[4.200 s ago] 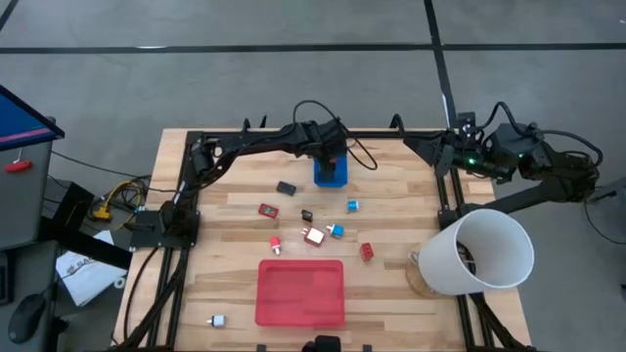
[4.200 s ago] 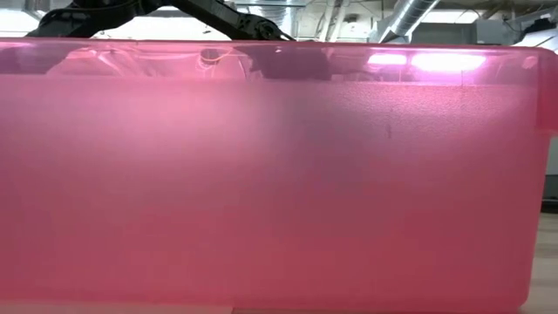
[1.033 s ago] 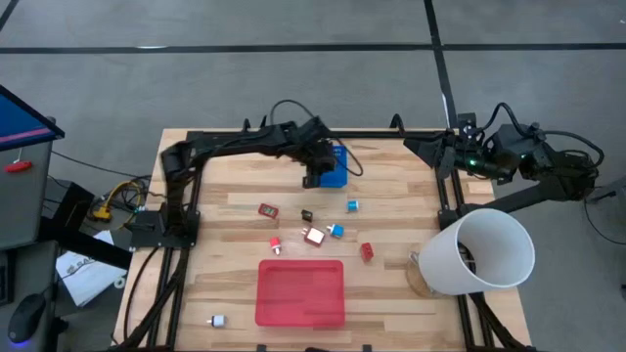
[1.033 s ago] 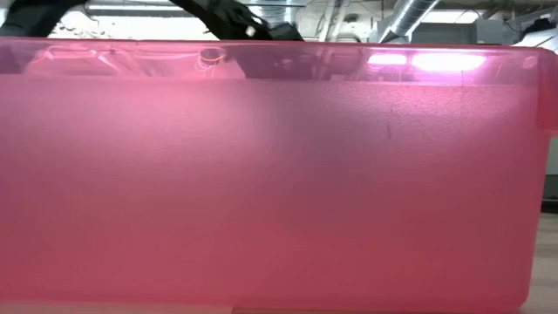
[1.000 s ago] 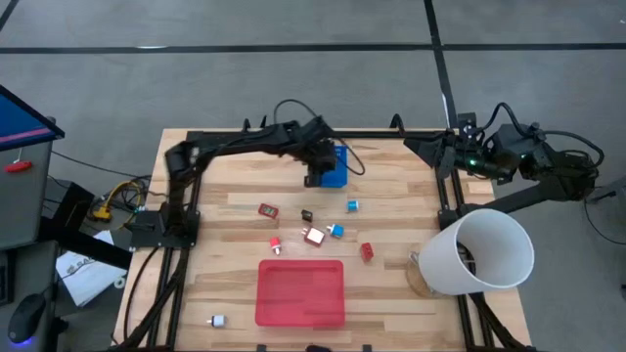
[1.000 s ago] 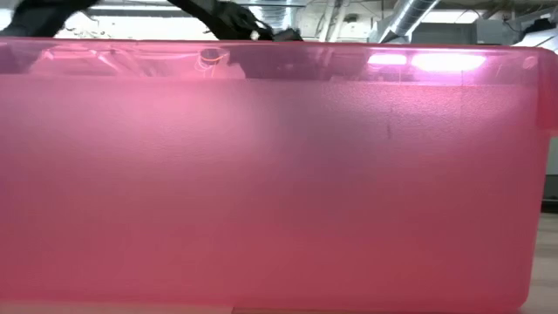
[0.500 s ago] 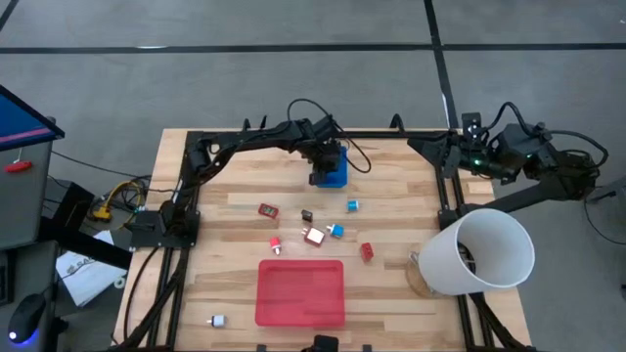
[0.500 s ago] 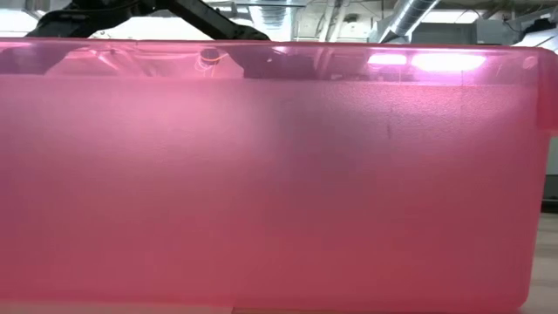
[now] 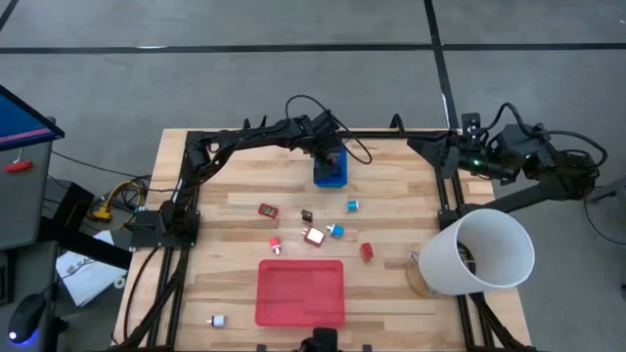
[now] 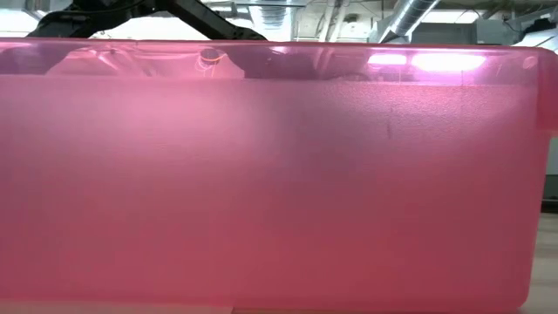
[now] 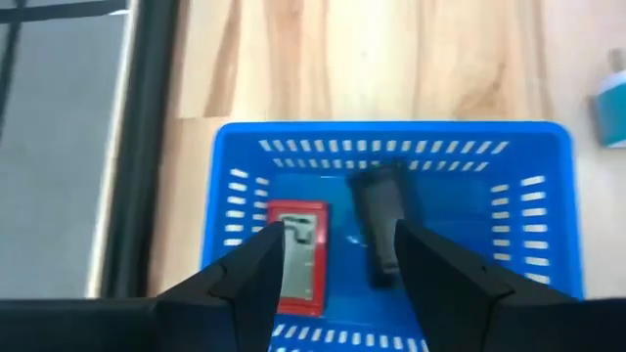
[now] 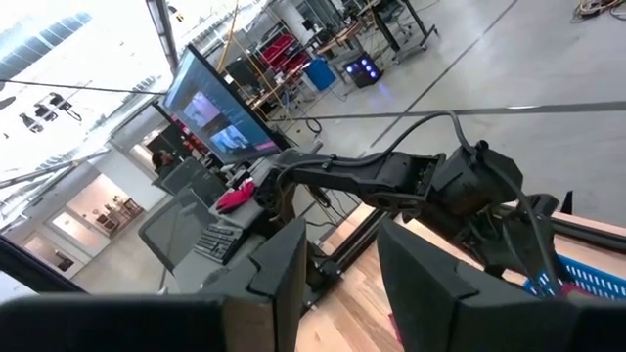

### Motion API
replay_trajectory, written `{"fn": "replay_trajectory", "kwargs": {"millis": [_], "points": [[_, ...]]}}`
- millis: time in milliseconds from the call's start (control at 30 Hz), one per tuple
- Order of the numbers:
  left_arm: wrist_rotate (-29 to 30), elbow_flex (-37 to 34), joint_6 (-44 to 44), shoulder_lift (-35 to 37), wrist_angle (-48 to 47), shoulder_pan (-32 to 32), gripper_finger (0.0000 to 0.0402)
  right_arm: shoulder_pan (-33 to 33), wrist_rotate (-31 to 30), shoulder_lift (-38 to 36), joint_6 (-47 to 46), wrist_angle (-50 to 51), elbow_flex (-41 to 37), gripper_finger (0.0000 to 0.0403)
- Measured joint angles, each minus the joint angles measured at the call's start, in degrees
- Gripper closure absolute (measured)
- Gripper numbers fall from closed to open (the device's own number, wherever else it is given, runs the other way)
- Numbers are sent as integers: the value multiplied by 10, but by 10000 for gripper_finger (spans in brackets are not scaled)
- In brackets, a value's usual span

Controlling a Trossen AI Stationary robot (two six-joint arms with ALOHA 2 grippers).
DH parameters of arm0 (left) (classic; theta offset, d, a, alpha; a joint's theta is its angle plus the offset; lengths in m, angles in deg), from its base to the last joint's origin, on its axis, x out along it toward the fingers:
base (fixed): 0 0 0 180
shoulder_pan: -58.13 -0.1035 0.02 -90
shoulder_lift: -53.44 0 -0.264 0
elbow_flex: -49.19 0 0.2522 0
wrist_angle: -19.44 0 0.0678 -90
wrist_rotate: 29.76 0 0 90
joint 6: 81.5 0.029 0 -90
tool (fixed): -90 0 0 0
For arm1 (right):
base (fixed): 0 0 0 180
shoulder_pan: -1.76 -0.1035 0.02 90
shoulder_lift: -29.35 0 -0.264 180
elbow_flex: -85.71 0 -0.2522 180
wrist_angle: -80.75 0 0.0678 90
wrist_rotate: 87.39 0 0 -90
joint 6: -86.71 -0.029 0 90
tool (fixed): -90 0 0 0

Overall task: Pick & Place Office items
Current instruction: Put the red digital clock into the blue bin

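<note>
We see the left end effector (image 9: 331, 156) hanging over the blue bin (image 9: 331, 174) at the far middle of the tabletop (image 9: 225, 244), its fingers (image 11: 256, 279) apart with nothing between them. Inside the bin lie a black piece (image 11: 377, 210), its long axis running from the left wall to the right wall, and just beside it a red piece (image 11: 301, 266) lying parallel.

The other office items sit scattered mid-table: a red one (image 9: 267, 209), a small black one (image 9: 306, 215), a blue one (image 9: 352, 205), a silver-and-red one (image 9: 315, 236), and a white one (image 9: 216, 320) near the left front corner, left of the red tray (image 9: 300, 291). A white bucket (image 9: 479, 252) stands at the right edge.

The right end effector (image 12: 337, 269) is raised beyond the far right corner, its fingers apart and empty, facing an open hall with monitors.

A second ago the left end effector was just left of the bin; now it is above it.
</note>
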Motion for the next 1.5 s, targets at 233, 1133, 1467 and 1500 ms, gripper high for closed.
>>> {"fn": "replay_trajectory", "kwargs": {"millis": [233,1133,1467,1500], "points": [[15,-1,-1,55,-36,0,215,0,-5,0,-14,26,0,280],[-49,-502,32,448,-92,103,184,-1,-6,16,-14,-3,0,280],[-18,-556,91,418,-6,105,149,0,-21,28,-26,-7,0,280],[-20,-556,91,410,-2,104,149,0,-21,32,-26,-10,0,280]]}}
